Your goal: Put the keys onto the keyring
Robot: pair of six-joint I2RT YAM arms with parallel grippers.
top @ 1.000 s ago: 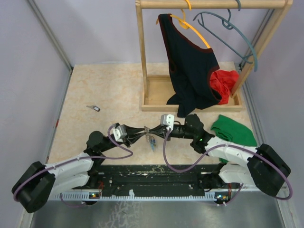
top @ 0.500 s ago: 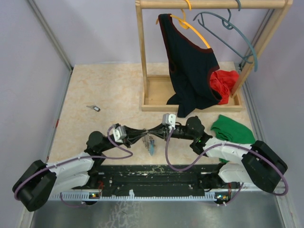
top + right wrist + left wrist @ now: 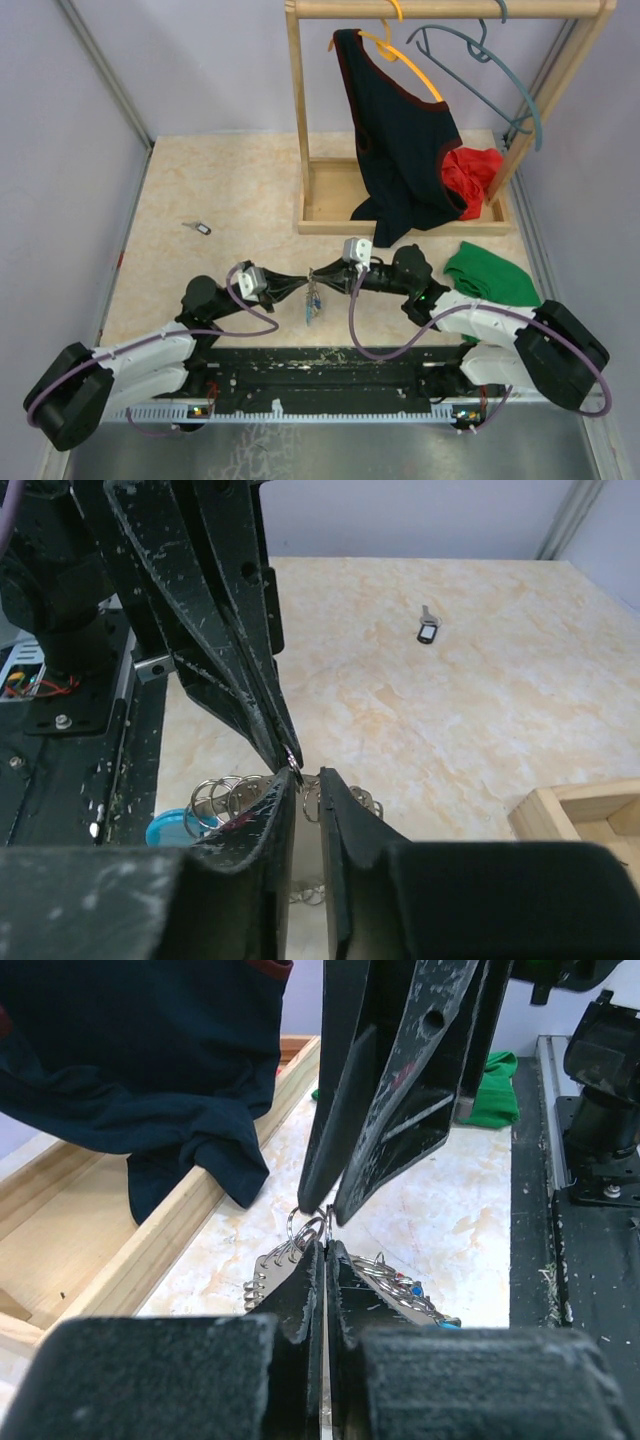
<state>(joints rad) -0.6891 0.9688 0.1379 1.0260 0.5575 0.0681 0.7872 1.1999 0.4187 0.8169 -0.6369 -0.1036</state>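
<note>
The keyring (image 3: 313, 300) hangs above the table between my two grippers, its grey coils (image 3: 268, 1272) and light-blue section (image 3: 165, 830) drooping under the fingertips. My left gripper (image 3: 306, 278) (image 3: 328, 1250) is shut on its thin wire. Tiny red and blue key heads (image 3: 408, 1284) show among the coils. Facing it tip to tip, my right gripper (image 3: 319, 274) (image 3: 308, 778) is open by a narrow gap, with a small ring (image 3: 322, 802) loose between its fingers. A black-headed key (image 3: 200, 228) (image 3: 427, 631) lies alone on the table at the far left.
A wooden rack (image 3: 310, 200) stands at the back with a dark top (image 3: 400, 150) on a yellow hanger, a grey-blue hanger (image 3: 490, 70) and a red cloth (image 3: 472, 175) in its base. A green cloth (image 3: 490, 272) lies behind my right arm.
My left gripper has closed on the keyring's wire and my right gripper has opened a little. The hanging keyring has swung slightly left.
</note>
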